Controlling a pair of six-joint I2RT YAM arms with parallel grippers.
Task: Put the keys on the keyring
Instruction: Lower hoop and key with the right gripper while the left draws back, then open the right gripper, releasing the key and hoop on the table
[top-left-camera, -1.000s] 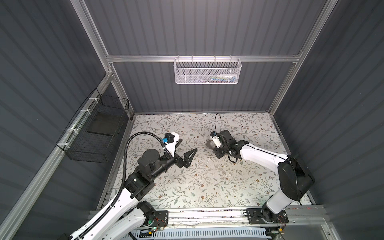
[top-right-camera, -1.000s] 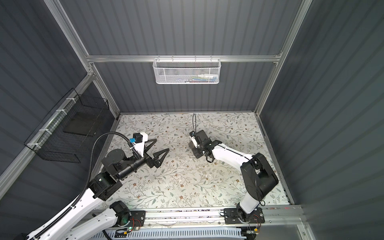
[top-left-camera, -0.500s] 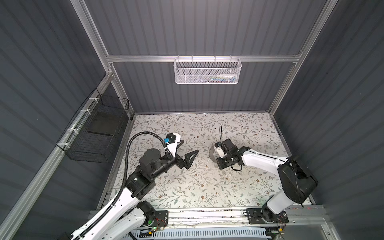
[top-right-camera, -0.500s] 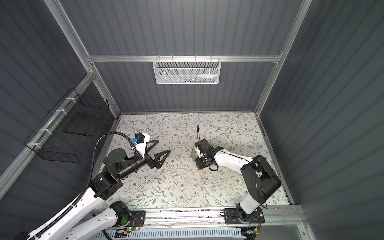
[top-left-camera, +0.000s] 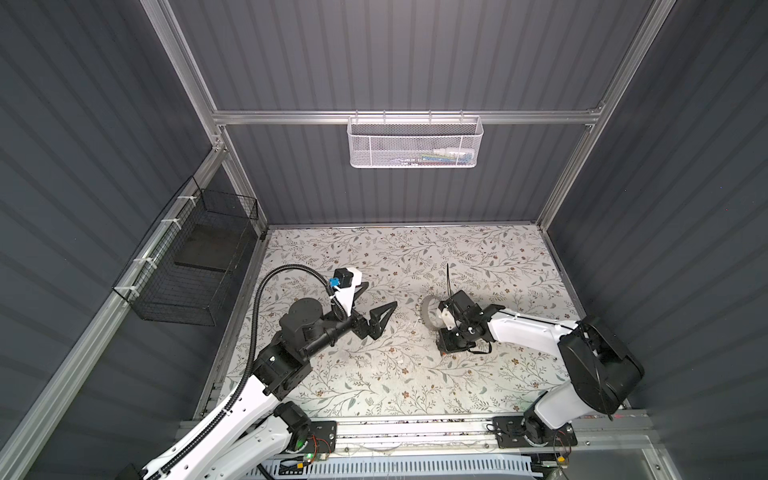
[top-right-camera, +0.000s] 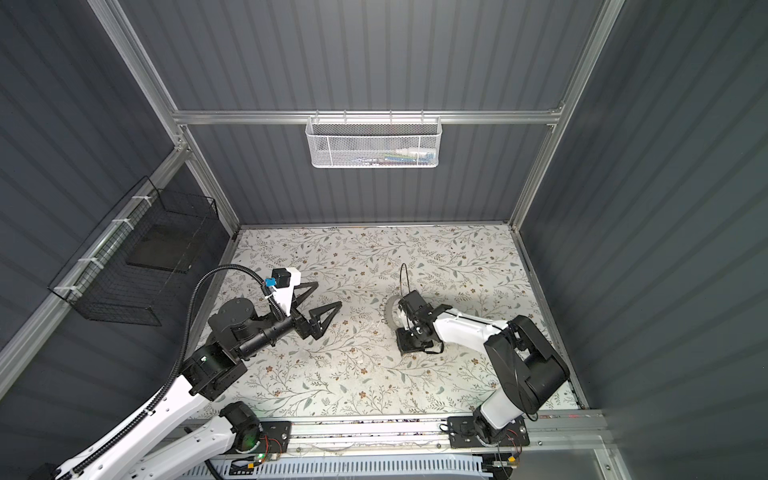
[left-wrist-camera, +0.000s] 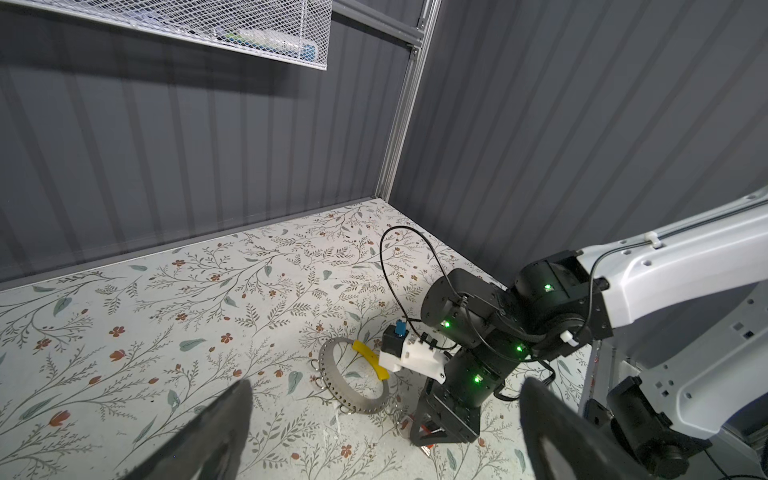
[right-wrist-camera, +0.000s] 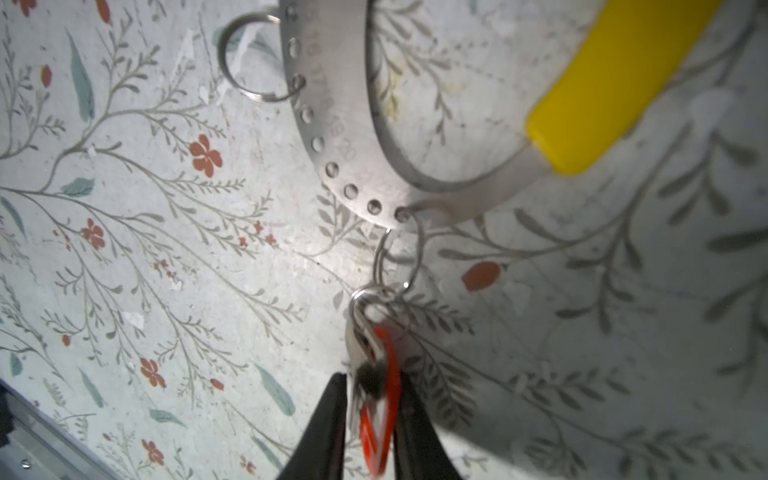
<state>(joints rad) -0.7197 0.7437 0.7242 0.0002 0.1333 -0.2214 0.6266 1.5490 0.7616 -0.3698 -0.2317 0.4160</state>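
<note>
The keyring (right-wrist-camera: 332, 124) is a flat grey hoop with a row of holes and a yellow section (right-wrist-camera: 615, 83); it lies on the floral table in both top views (top-left-camera: 428, 312) (top-right-camera: 388, 313) and in the left wrist view (left-wrist-camera: 332, 376). A small split ring (right-wrist-camera: 399, 253) runs through one of its holes and links to the keys (right-wrist-camera: 380, 436), a silvery key with a red tag. My right gripper (right-wrist-camera: 371, 382) (top-left-camera: 451, 345) points down at the table; its jaws are slightly parted around the blurred keys. My left gripper (top-left-camera: 379, 294) (left-wrist-camera: 384, 386) hovers wide open and empty, left of the hoop.
A white mesh basket (top-left-camera: 415, 141) hangs on the back wall. A black wire basket (top-left-camera: 195, 257) hangs on the left wall. More small split rings (right-wrist-camera: 253, 58) hang from the hoop. The right arm's cable (top-left-camera: 449, 278) loops upward behind its wrist.
The right gripper has moved toward the front of the table and tipped down, uncovering the hoop behind it. Its jaws have parted a little. The left arm has barely moved.
</note>
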